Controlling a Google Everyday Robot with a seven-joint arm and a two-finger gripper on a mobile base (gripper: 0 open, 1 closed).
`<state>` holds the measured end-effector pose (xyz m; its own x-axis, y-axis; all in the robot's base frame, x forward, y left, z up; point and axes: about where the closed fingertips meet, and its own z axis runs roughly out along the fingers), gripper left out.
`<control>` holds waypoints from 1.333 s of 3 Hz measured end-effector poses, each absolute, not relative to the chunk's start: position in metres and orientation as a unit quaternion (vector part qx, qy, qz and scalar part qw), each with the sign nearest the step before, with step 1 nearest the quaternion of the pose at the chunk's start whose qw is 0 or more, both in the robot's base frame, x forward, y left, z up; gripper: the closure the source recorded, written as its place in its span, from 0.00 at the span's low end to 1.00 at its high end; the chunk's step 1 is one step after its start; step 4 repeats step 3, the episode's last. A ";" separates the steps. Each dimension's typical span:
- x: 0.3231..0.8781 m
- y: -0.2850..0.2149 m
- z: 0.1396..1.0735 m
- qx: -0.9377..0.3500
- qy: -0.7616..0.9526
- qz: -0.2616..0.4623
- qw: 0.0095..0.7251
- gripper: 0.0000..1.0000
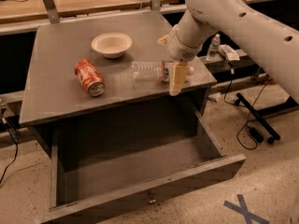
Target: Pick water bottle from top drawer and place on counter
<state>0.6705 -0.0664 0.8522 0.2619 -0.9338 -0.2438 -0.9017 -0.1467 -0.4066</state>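
The water bottle (150,71) lies on its side on the counter (60,97), near the front right corner, cap to the right. My gripper (170,60) hangs over its label end. The fingers are spread wide: the near finger (177,78) shows in front of the bottle and the far one (163,40) behind it. The bottle rests on the counter, not lifted. The top drawer (140,197) is pulled out below and shows nothing inside. Its small knob (151,200) sits at the centre of the front panel.
A red soda can (89,77) lies on the counter's left and a pale bowl (111,44) stands behind it. A small clear bottle (214,46) stands on a ledge to the right. Cables and a blue tape cross (243,210) are on the floor.
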 end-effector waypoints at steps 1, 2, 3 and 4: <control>0.652 -0.076 0.869 -0.743 0.615 -0.040 0.261 0.00; 0.620 -0.108 0.886 -0.701 0.659 -0.054 0.266 0.00; 0.616 -0.110 0.885 -0.688 0.674 -0.050 0.264 0.00; 0.616 -0.110 0.885 -0.688 0.674 -0.050 0.264 0.00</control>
